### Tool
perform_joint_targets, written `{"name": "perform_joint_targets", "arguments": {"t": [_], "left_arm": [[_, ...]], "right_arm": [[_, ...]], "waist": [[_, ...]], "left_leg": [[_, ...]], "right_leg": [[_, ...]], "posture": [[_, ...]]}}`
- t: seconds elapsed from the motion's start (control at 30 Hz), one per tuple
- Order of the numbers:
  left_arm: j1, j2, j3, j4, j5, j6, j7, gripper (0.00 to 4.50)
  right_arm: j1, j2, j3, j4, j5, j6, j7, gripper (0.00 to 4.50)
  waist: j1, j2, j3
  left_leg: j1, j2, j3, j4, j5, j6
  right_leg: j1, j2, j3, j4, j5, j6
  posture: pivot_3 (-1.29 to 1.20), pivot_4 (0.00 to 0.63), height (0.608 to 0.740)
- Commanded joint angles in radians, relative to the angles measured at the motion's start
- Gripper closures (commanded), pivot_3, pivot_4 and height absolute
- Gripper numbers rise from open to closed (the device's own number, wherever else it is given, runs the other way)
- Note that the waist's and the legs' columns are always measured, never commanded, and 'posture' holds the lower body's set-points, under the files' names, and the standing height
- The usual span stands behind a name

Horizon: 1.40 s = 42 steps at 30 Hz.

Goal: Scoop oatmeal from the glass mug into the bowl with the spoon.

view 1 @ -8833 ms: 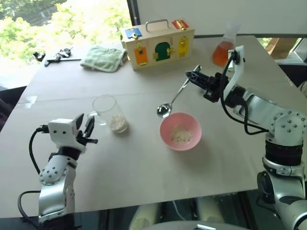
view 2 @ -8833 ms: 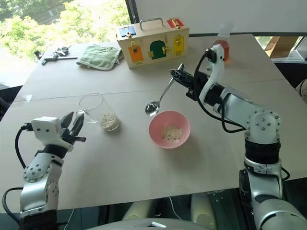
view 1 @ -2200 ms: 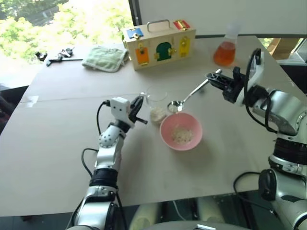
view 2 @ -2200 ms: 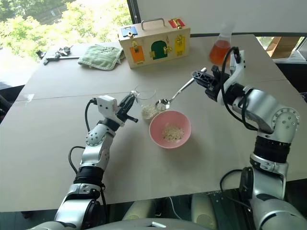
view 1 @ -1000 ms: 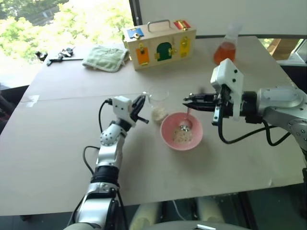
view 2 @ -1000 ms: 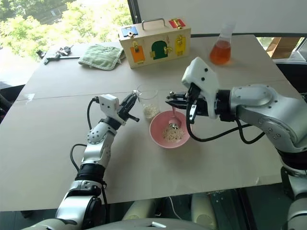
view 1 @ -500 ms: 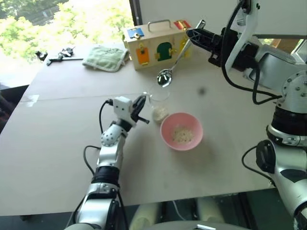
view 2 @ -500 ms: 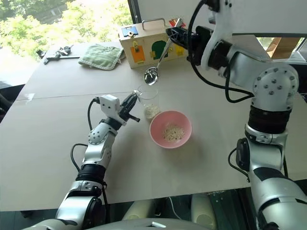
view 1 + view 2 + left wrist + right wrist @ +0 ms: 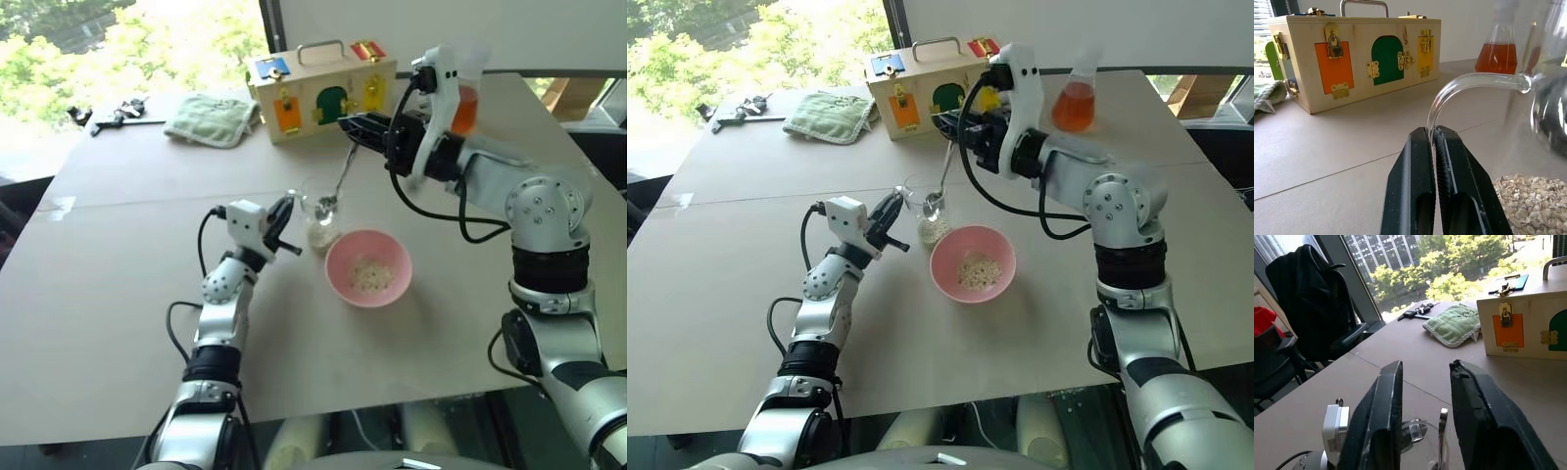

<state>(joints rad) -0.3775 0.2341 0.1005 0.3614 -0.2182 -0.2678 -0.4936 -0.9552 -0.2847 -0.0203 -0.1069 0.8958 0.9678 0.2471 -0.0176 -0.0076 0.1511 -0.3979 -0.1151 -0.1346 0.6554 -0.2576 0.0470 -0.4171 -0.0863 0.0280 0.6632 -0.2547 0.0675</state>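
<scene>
Left gripper is clamped tight on the curved glass handle of the mug, fingers pinched together with only the glass between them. Right gripper hangs above the mug with its fingers spread wide and nothing gripped; the spoon's handle tip sits in the gap below them, touching neither finger.

Table: big, pale, everything sits on it.

Wooden box: far side, upright, coloured doors with brass latches, metal handle on top.

Green cloth: folded, to the left of the box. Small black tools further left, near the table edge.

Flask: orange liquid, far right, behind my right arm, well apart from the mug.

Bowl: pink, just beside the mug on its right and a bit nearer me, with a small patch of oatmeal in the middle.

Mug stands upright mid-table, between my left gripper and the bowl.

Spoon: stands tilted in the mug, scoop end down inside the glass, handle leaning up toward my right gripper.

More oatmeal lies in the bottom of the mug, a low layer of flakes.
</scene>
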Motion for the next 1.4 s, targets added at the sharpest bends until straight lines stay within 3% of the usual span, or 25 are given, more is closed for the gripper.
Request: {"name": "perform_joint_targets", "arguments": {"t": [0.03,0.8,0.93,1.1,1.27,1.4], "left_arm": [[0.03,0.027,0.016,-0.028,0.007,0.009,0.007,4.5],[0.196,0.123,0.12,-0.202,-0.073,0.138,0.071,4.5],[0.211,0.13,0.113,-0.248,-0.083,0.174,0.068,3.11],[0.239,0.139,0.122,-0.293,-0.081,0.219,0.088,0.85],[0.3,0.146,0.146,-0.394,-0.107,0.249,0.086,0.85],[0.405,0.162,0.168,-0.525,-0.148,0.315,0.067,0.85]], "right_arm": [[-0.038,0.006,-0.068,-0.016,-0.002,-0.038,0.004,1.79],[0.109,-0.055,-0.199,-0.062,-0.053,-0.044,-0.047,1.79],[0.11,-0.054,-0.193,-0.066,-0.071,-0.058,-0.045,1.74],[0.117,-0.033,-0.196,-0.078,-0.072,-0.059,-0.056,1.74],[0.14,-0.039,-0.201,-0.105,-0.054,-0.054,-0.032,1.74],[0.245,-0.086,-0.197,-0.197,0.002,-0.045,0.085,1.74]], "waist": [[0.0,0.0,0.0],[-0.025,0.001,-0.001],[-0.023,0.001,-0.001],[-0.02,0.001,-0.001],[-0.02,0.001,-0.001],[-0.018,0.001,-0.001]], "left_leg": [[0.0,0.0,0.0,0.0,0.0,0.0],[0.002,0.001,0.002,-0.001,0.0,0.0],[0.002,0.001,0.002,-0.001,0.0,0.0],[0.001,0.001,0.002,-0.001,0.0,0.0],[0.001,0.001,0.002,-0.002,0.0,0.0],[0.001,0.001,0.001,-0.002,0.0,0.0]], "right_leg": [[0.0,0.0,0.0,0.0,0.0,0.0],[0.0,0.001,0.003,0.001,0.0,0.0],[0.0,0.001,0.003,0.001,0.0,0.0],[0.0,0.001,0.002,0.0,0.0,0.0],[0.0,0.001,0.003,0.0,0.0,0.0],[0.0,0.0,0.004,-0.001,0.0,0.0]], "posture": [[0.0,0.15,0.74],[0.0,0.15,0.74],[0.0,0.15,0.74],[0.0,0.15,0.74],[0.0,0.15,0.74],[0.0,0.15,0.74]]}}
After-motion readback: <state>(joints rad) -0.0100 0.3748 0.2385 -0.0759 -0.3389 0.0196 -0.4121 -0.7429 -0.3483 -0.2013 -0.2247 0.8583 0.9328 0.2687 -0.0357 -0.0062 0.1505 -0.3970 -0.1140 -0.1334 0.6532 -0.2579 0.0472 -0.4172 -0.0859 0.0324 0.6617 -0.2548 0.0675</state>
